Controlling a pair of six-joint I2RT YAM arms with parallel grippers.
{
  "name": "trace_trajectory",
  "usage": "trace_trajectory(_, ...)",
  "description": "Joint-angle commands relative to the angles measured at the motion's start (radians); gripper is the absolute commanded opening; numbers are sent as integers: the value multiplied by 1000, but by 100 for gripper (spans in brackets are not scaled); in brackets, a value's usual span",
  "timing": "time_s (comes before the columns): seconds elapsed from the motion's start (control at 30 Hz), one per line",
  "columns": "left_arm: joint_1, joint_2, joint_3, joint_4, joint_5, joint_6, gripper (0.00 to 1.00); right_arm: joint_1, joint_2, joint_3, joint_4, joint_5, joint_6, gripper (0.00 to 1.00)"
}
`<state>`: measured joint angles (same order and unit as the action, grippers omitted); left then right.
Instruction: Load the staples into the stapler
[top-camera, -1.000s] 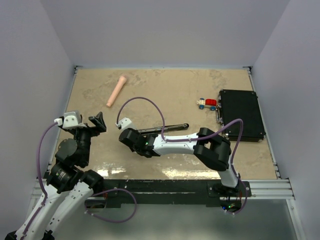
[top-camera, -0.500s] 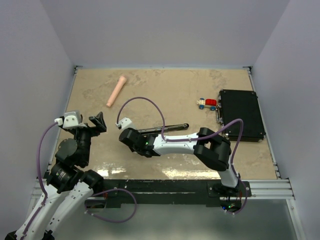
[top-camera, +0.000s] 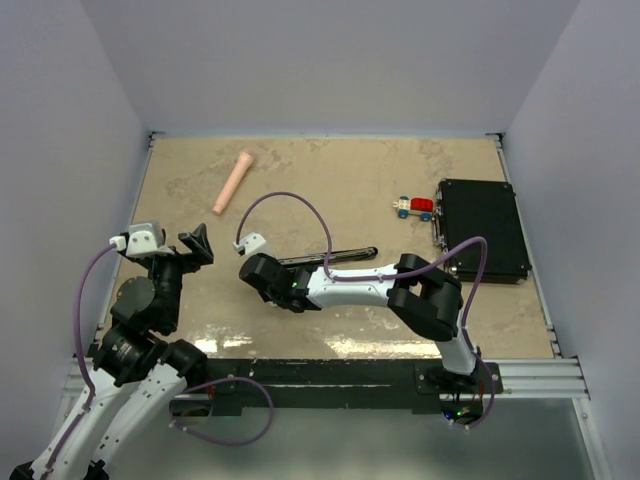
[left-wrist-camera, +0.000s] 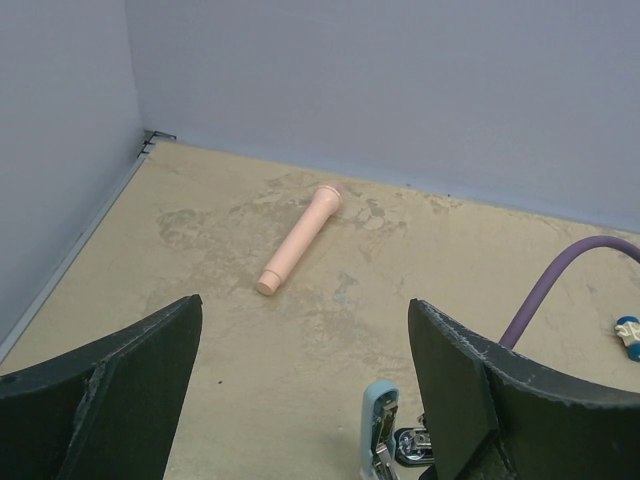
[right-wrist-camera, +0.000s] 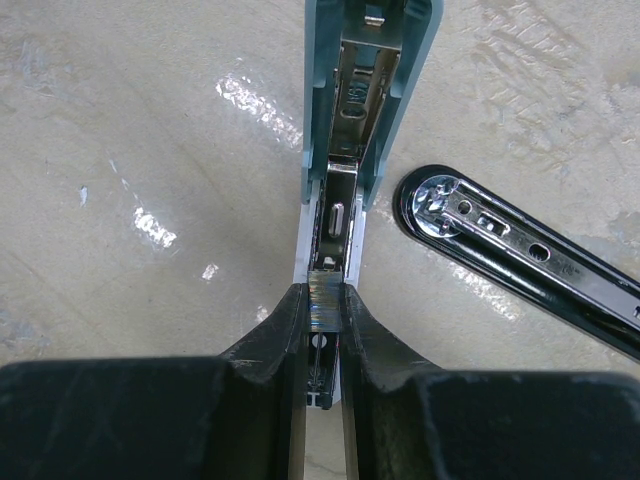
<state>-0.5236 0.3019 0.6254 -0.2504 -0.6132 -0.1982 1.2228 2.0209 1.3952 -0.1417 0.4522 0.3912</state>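
In the right wrist view my right gripper (right-wrist-camera: 323, 303) is shut on a short silvery strip of staples (right-wrist-camera: 323, 297). The strip hangs right over the metal channel of the light-blue stapler (right-wrist-camera: 368, 95), which stands open on the table with its top swung up. I cannot tell whether the strip touches the channel. From above, the right gripper (top-camera: 268, 280) covers that stapler. My left gripper (left-wrist-camera: 303, 320) stands open and empty to the left of it, and the blue stapler's tip (left-wrist-camera: 377, 415) shows by its right finger. From above, the left gripper (top-camera: 197, 245) is at the table's left.
A black stapler (top-camera: 330, 256) lies just right of the blue one, its chrome base (right-wrist-camera: 500, 240) close to my right fingers. A pink cylinder (top-camera: 232, 181) lies at the far left, a toy car (top-camera: 414, 207) and a black case (top-camera: 483, 230) at the right.
My right gripper has stayed in place with the staples still in it. The left arm has not moved.
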Motion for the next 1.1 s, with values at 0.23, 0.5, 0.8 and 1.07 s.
trace_trajectory(0.23, 10, 8, -4, 36, 7, 2, 88, -8, -21, 31, 4, -23, 18, 0)
trace_trajectory(0.5, 10, 11, -6, 34, 7, 3, 88, -9, -10, 33, -13, -32, 23, 0)
trace_trajectory(0.8, 11, 13, -6, 34, 7, 5, 88, -11, -1, 39, -44, -41, 38, 4)
trace_trajectory(1.07, 11, 14, -6, 34, 9, 5, 88, -11, 1, 41, -55, -40, 46, 8)
